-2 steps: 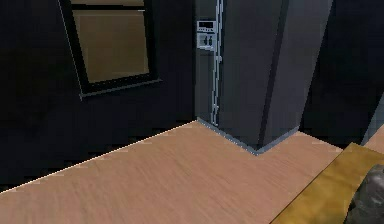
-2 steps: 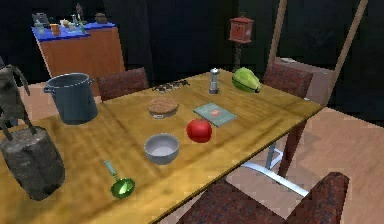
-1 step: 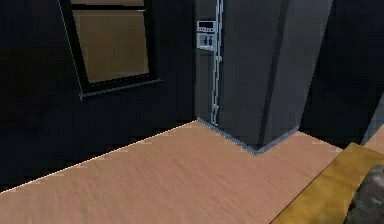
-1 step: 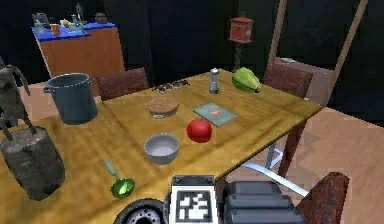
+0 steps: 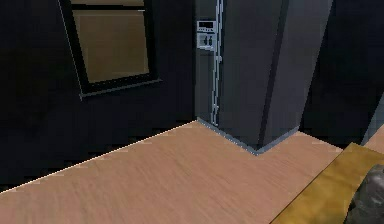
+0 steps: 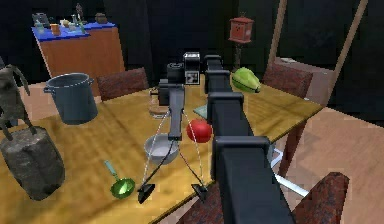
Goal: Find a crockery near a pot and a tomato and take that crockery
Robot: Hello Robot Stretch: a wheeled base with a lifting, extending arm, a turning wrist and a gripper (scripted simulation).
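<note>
On the wooden dining table (image 6: 110, 125) a pale, shallow bowl (image 6: 163, 151) lies between a grey pot (image 6: 72, 97) at the left and a red tomato (image 6: 200, 130) just to its right. My arm (image 6: 240, 165) rises over the table from the bottom edge. The gripper (image 6: 173, 190) has its dark body above the bowl, and its two thin fingers (image 6: 149, 188) slant down past the bowl toward the near part of the tabletop. With the bowl lying right behind the fingers, the gripper holds nothing.
A green spoon (image 6: 120, 186), a dark lumpy object (image 6: 35, 160), a statue (image 6: 10, 95) and a green item (image 6: 245, 80) share the table. Reddish chairs (image 6: 125, 82) surround it. A blue-topped cabinet (image 6: 80, 45) stands behind. Ahead are a dark fridge (image 5: 250, 70) and open wood floor (image 5: 170, 175).
</note>
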